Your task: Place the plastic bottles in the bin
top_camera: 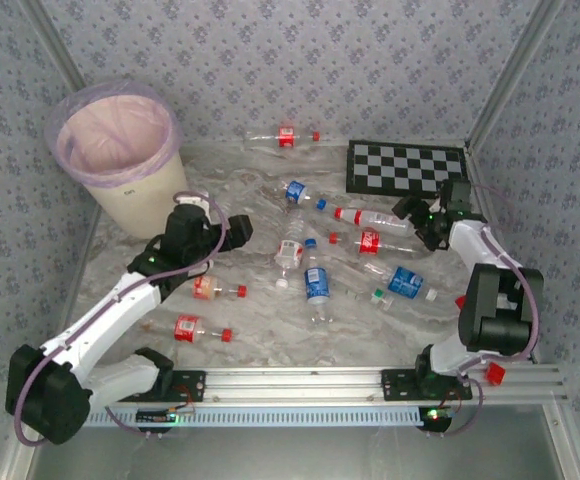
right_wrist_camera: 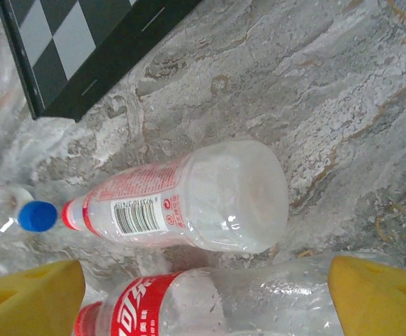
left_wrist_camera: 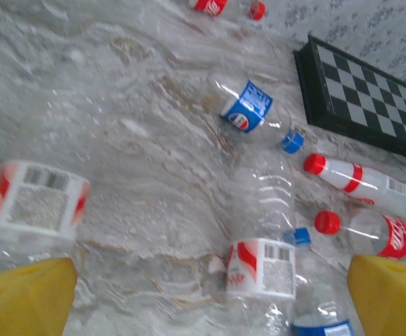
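Note:
Several clear plastic bottles lie scattered on the marbled table, among them a red-labelled one and a blue-labelled one. The cream bin with its pink liner stands at the far left. My left gripper hovers open right of the bin, its yellow fingertips wide apart. A clear bottle with a red-and-white label lies below and between them. My right gripper is open over a red-labelled bottle. A second bottle lies just beyond that one.
A black-and-white checkerboard lies at the back right, close to my right gripper. Two red-labelled bottles lie beside my left arm. One more bottle rests against the back wall. Patterned walls enclose the table.

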Available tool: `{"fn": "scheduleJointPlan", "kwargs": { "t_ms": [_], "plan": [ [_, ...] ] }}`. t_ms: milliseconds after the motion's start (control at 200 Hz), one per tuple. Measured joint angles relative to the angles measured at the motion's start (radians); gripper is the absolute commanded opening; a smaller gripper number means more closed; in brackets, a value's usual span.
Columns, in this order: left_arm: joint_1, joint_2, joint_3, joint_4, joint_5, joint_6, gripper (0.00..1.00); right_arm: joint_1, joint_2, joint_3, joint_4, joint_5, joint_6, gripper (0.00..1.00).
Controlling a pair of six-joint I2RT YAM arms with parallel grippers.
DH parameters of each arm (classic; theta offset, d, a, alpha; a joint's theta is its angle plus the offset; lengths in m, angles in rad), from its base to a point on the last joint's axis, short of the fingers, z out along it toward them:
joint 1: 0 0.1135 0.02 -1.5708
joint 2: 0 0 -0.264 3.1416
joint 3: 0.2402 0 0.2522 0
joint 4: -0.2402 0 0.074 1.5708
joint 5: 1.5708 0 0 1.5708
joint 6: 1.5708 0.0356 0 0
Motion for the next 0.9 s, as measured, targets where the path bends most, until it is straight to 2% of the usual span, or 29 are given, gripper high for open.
{"fn": "scheduleJointPlan", "kwargs": {
  "t_ms": [210,465,705,900],
  "plan": [
    [-0.012,0.012,-0.002,-0.031,0.029,-0.062,0.98,0.035,-0.035,0.07,-0.142,0.124,-0.122,0.96],
    [-0.019,0.173,0.035,-0.023,0.101,-0.08,0.98,0.021,-0.1,-0.058,-0.25,0.128,-0.129,0.97],
    [-0.029,0.278,0.116,0.019,0.162,-0.079,0.98,0.022,-0.292,-0.161,-0.377,0.132,-0.1,1.0],
    [-0.038,0.369,0.148,0.048,0.206,-0.079,0.97,0.073,-0.262,-0.209,-0.403,0.148,-0.102,1.0]
  ]
}}
